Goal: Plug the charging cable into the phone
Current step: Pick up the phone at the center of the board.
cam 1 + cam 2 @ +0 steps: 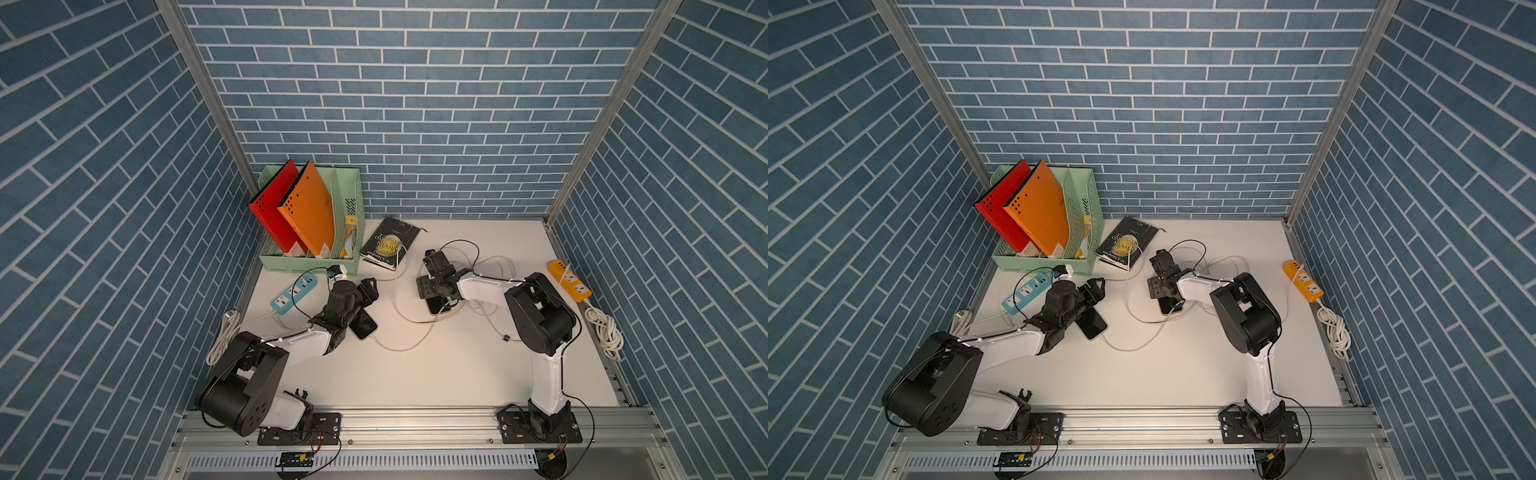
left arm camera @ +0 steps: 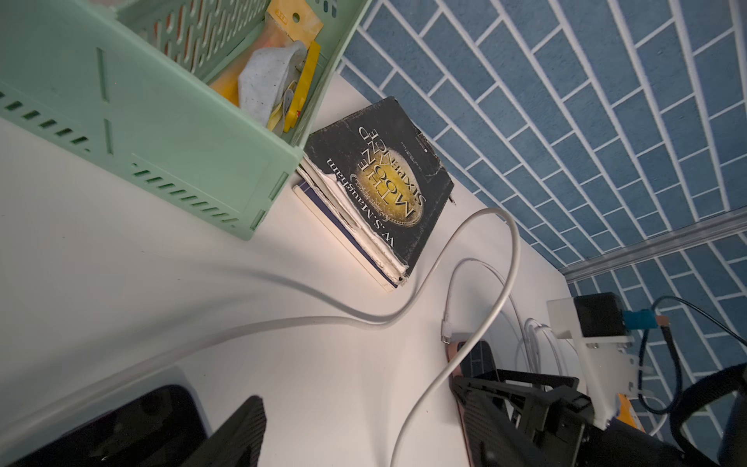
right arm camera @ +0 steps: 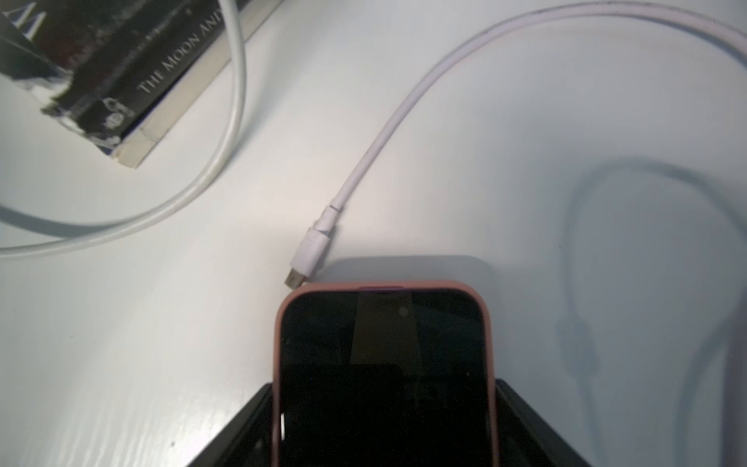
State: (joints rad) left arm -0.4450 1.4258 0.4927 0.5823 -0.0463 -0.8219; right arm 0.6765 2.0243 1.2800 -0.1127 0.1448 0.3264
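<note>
A phone in a pink case [image 3: 384, 364] lies screen up on the white table, right of centre in both top views [image 1: 438, 309] [image 1: 1169, 309]. My right gripper [image 3: 384, 398] [image 1: 434, 297] is down over it, its black fingers [image 3: 521, 416] against the phone's two long sides. The charging cable [image 3: 404, 105] ends in a loose white plug [image 3: 307, 254] [image 2: 446, 331]. That plug lies on the table with its metal tip at the phone's far corner, not inserted. My left gripper [image 1: 370, 289] [image 2: 364, 440] is open and holds nothing, left of the pink phone.
A dark phone [image 1: 365, 326] lies beside my left arm with another white cable [image 1: 399, 349] looping from it. A black book [image 1: 388, 241] and a green file rack [image 1: 309, 262] stand at the back left. A blue power strip [image 1: 293, 293] lies left, an orange one [image 1: 569, 280] right.
</note>
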